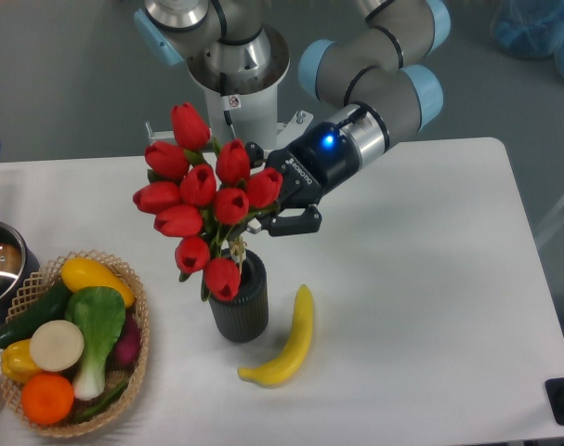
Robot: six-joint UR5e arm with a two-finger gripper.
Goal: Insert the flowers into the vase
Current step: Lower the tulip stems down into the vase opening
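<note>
Vase [239, 307] upright near the tabletop's [430, 307] middle, lowest tulip heads overlapping its mouth; stems partly visible. Wicker basket [137, 316] at the left edge, filled with vegetables and fruit. Flowers [203, 200] left of the gripper [280, 216], fingers clenched around their stems. Banana [286, 340] beside the vase.

- flowers [203, 200]: glossy plastic-looking red heads
- vase [241, 307]: matt, ribbed dark wall
- basket [138, 346]: woven wicker
- table [430, 307]: smooth matt white
- banana [286, 342]: smooth, slightly shiny
</note>
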